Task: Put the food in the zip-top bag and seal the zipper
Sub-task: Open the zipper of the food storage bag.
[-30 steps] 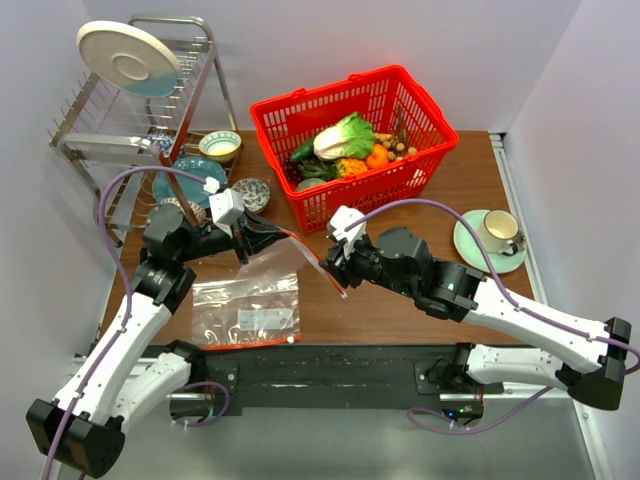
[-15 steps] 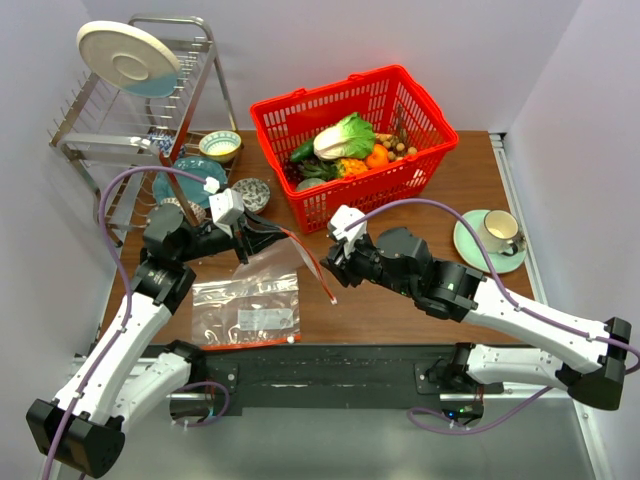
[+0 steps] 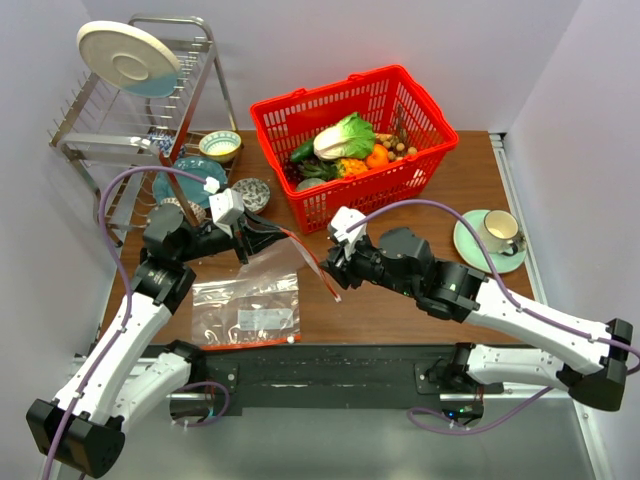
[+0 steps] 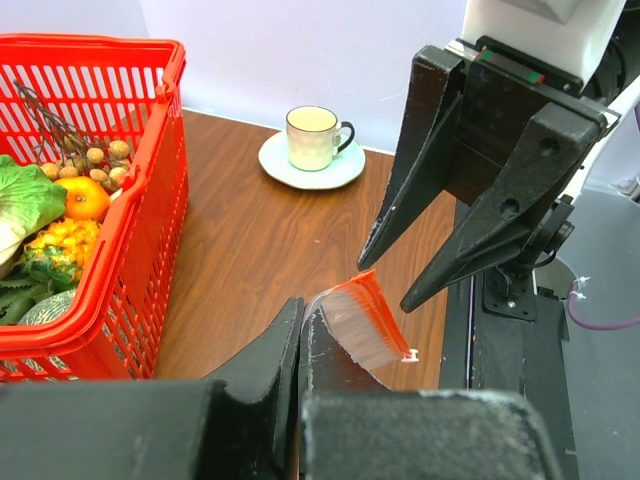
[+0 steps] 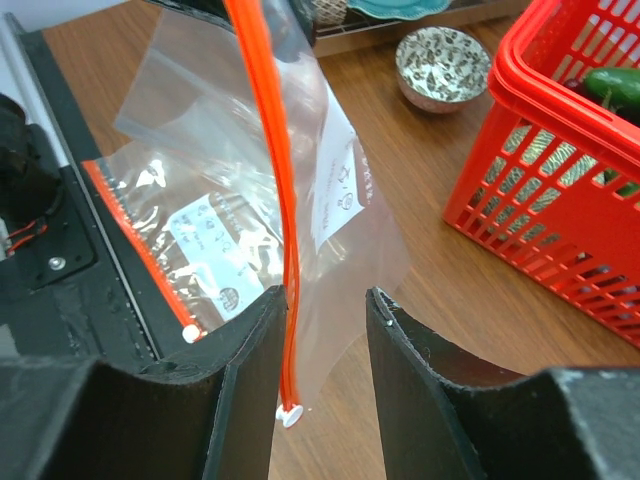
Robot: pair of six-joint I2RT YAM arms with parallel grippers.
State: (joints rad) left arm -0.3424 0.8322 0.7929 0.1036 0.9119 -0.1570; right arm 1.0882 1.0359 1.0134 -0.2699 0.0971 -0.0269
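My left gripper (image 3: 262,232) is shut on a corner of the zip-top bag (image 3: 285,258) and holds it above the table, its fingertips (image 4: 298,325) pinching the plastic. The red-orange zipper (image 5: 272,150) hangs down to a white tab (image 5: 290,413). My right gripper (image 5: 325,300) stands open around that lower end, the strip close beside its left finger and clear plastic in the gap. The food lies in the red basket (image 3: 395,185): napa cabbage (image 3: 345,137), cucumber (image 3: 302,152), brown nuts (image 3: 400,148).
A second zip-top bag (image 3: 247,313) lies flat near the front edge. A dish rack (image 3: 140,110) holding a plate (image 3: 128,58) stands at back left, with bowls (image 3: 250,193) and a teal plate (image 3: 190,175) beside it. A cup on a saucer (image 3: 495,238) sits at right.
The hanging end of the zipper has swayed slightly between the right fingers. Both arms have barely moved.
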